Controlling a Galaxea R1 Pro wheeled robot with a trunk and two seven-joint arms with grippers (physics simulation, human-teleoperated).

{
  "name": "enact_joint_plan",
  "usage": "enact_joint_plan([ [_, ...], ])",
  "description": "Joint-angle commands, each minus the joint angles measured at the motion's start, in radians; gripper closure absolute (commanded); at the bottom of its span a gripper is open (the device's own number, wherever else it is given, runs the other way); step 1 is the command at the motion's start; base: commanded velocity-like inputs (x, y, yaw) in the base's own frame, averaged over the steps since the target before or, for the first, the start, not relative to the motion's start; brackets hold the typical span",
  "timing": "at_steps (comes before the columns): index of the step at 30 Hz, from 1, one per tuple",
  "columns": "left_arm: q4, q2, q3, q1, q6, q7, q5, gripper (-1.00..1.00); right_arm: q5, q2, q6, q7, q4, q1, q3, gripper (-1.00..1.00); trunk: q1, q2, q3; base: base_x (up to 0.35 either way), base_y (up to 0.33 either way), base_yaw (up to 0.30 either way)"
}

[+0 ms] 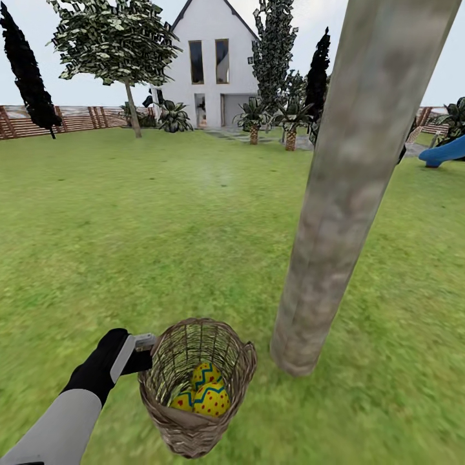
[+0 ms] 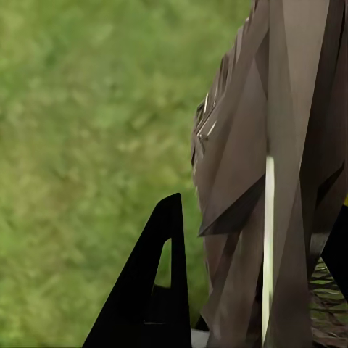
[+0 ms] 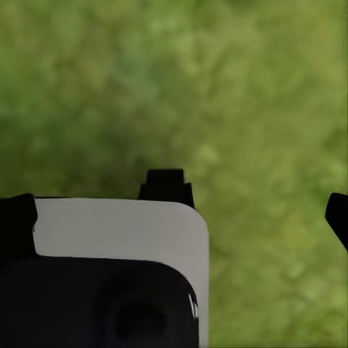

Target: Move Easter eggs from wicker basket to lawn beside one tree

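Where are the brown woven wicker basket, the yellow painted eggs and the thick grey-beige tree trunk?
Brown woven wicker basket (image 1: 240, 369): head view, right side wall.
Yellow painted eggs (image 1: 211, 400): head view, front egg's dotted face.
Thick grey-beige tree trunk (image 1: 336, 200): head view, mid-trunk.

One basket (image 1: 197, 387) is held above the lawn (image 1: 161, 226), and inside it three eggs (image 1: 205, 391) can be counted — two plainly, the third only as a sliver at the near side. One thick trunk (image 1: 349, 187) rises just beside the basket. Farther off there is one white house (image 1: 210, 61), one leafy tree (image 1: 119, 42), three dark columnar trees (image 1: 26, 71) and two short palms (image 1: 290, 123) — plus one blue slide (image 1: 445, 152). One arm with its end effector (image 1: 145, 342) shows at the basket's rim.
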Motion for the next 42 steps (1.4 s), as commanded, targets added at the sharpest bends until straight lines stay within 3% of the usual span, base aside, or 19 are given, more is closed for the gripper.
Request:
enact_joint_plan([
  [1, -0.001, 0.000, 0.001, -0.001, 0.002, 0.008, 0.020, 1.00, 0.009, 0.000, -0.007, 0.002, 0.003, -0.001, -0.009, -1.00, 0.004, -0.008, -0.004, 0.000, 0.000, 0.000],
  [42, -0.001, -0.005, 0.001, -0.001, 0.002, 0.008, 0.018, 1.00, 0.010, 0.001, -0.007, 0.003, 0.003, -0.001, -0.009, -1.00, 0.161, -0.295, -0.133, 0.000, 0.000, 0.000],
])
